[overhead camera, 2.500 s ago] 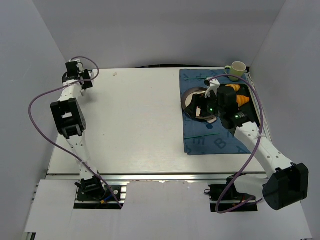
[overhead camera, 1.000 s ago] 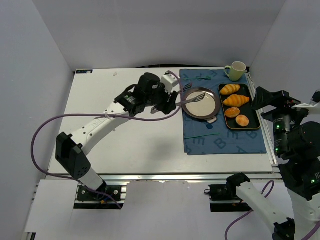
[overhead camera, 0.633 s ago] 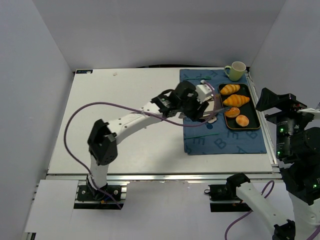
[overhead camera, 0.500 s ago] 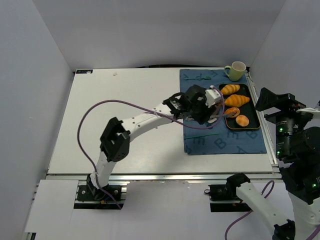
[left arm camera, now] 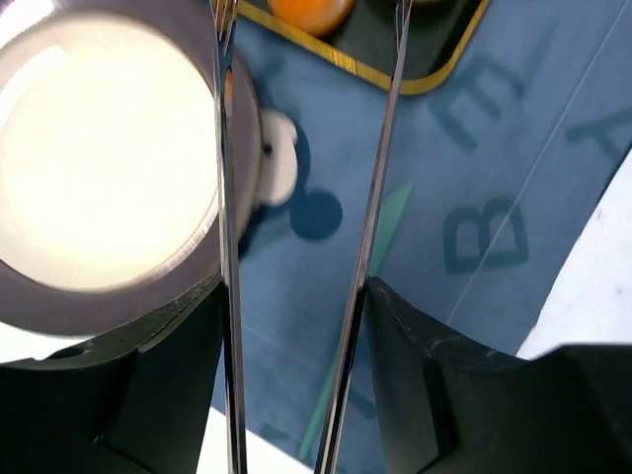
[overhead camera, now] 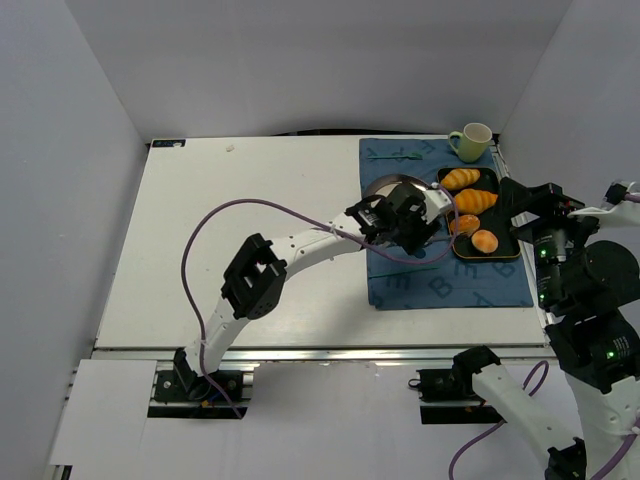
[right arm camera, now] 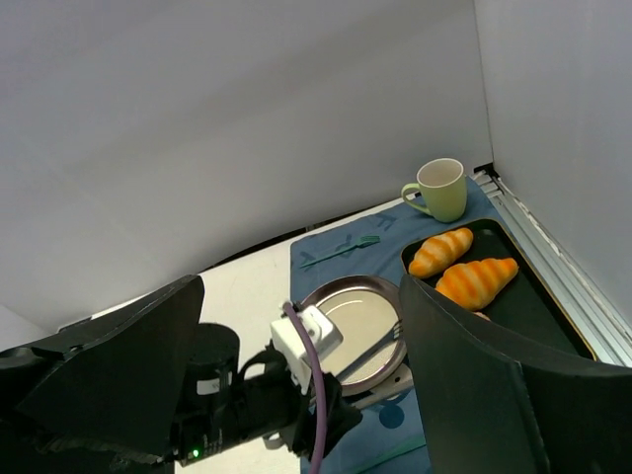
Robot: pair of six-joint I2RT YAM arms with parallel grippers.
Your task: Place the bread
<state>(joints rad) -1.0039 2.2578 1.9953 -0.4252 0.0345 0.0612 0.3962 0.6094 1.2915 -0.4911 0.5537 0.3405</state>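
The bread (overhead camera: 463, 224) sits inside the tray (overhead camera: 503, 215), on the tray's left side in its near half, resting on the tray floor. A paler bun (overhead camera: 485, 240) lies just beside it, closer to the tray's near end. Two croissants (overhead camera: 475, 199) fill the tray's far half.

The left gripper (left arm camera: 308, 35) reaches toward the tray's near-left corner from the left. The long thin arms of the tongs it holds stand moderately apart, with bare mat showing between them along their length. In the left wrist view the bread shows between the tong ends at the frame's top edge, with a gap on each side. The tongs are parted and gripping nothing; I cannot tell how high the tong ends are above the tray.

The round plate (left arm camera: 99, 148) is just left of the tray. One arm of the tongs crosses the plate's rim in the wrist view. The blue mat (overhead camera: 450, 285) lies under the tray and spreads out to its left and near sides. The mug (overhead camera: 474, 139) stands just past the tray's far end.

The right gripper (right arm camera: 301, 326) hangs high on the tray's right side, well clear of the tray – jaws wide, holding nothing. The white table (overhead camera: 250, 250) extends left of the tray.
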